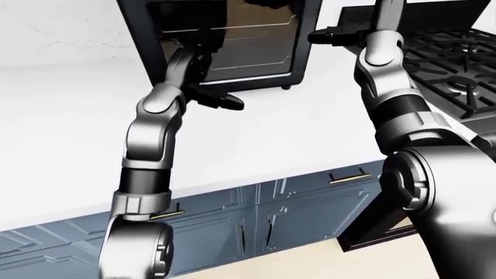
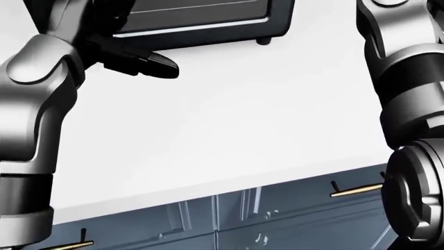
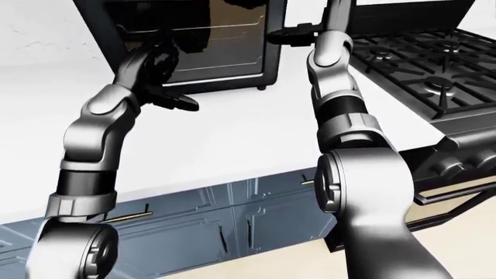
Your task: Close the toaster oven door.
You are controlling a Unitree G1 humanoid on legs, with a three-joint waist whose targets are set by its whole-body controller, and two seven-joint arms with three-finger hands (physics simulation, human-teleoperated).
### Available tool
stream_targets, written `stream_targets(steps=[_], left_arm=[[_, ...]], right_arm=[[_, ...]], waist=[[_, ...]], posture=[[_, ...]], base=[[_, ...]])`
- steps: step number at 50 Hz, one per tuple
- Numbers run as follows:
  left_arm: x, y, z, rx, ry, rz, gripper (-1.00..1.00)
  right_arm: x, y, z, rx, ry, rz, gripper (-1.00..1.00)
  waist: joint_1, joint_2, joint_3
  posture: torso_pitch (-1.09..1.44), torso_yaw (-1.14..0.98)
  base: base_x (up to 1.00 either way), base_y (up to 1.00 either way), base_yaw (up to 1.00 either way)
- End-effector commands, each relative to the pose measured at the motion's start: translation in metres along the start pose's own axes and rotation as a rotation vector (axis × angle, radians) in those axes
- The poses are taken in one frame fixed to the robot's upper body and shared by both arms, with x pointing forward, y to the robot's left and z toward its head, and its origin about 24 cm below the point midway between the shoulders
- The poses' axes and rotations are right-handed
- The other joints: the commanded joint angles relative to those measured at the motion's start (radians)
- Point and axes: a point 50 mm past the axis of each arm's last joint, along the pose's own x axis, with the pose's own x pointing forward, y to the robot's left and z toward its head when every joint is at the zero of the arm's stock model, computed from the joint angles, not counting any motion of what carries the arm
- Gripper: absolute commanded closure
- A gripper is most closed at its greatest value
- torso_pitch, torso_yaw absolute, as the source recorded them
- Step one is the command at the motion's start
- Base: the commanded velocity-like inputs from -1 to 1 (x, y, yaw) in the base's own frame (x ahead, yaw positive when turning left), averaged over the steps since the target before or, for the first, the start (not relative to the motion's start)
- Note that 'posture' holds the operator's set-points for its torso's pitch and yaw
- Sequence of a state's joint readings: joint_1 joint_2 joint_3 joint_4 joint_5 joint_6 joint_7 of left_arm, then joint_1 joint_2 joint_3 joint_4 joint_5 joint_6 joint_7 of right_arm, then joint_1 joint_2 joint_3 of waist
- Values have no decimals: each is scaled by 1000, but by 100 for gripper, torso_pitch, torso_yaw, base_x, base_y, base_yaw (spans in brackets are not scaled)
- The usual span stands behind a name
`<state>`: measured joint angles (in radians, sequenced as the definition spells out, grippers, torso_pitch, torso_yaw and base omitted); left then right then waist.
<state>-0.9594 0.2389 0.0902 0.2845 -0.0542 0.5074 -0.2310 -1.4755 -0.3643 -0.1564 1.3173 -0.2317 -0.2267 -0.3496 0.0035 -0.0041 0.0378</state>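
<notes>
Toaster oven [image 1: 232,46] sits on the white counter [image 1: 295,145] at the top of the L-eye view, against the wall, w/ its wide side running left-right and its glass door [image 3: 209,43] facing the robot. Door looks upright, flat against the oven face, rack lines showing through the glass; top edge is cut off by the frame, so can't tell if it's fully seated.

Left hand [image 1: 203,72] is up against the lower left part of the door, palm toward the glass, one dark finger [image 2: 149,63] sticking out rightward just above the counter, beside the oven's bottom edge. Fingers look spread, not wrapped round anything; exact contact w/ the door can't be told.

Right hand [image 1: 333,36] is raised at the oven's right side, near its upper corner, fingers pointing left toward the casing. Open or closed: can't tell, too dark & partly hidden.

Gas stove [image 3: 418,70] lies right of the oven. Blue-grey cabinets [image 1: 295,215] w/ brass handles run below the counter edge.
</notes>
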Motion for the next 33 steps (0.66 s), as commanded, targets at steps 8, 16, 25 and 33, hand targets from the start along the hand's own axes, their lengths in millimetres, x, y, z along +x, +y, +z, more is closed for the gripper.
stream_targets(steps=[8, 16, 25, 33], left_arm=[[11, 17, 27, 41, -91, 58, -100], [18, 22, 27, 41, -84, 58, -100], [26, 29, 29, 46, -74, 65, -100], [31, 34, 29, 55, -65, 69, -100]], right_arm=[[7, -7, 25, 28, -96, -29, -100], [7, -6, 26, 30, -97, -29, -100], [7, -6, 25, 28, -96, -28, -100], [7, -6, 27, 26, -99, -26, -100]], waist=[[2, -3, -30], [2, -3, -28], [-2, -1, -27], [-6, 3, -26]], posture=[[0, 0], [0, 0], [0, 0], [0, 0]], base=[[0, 0, 0], [0, 0, 0], [0, 0, 0], [0, 0, 0]])
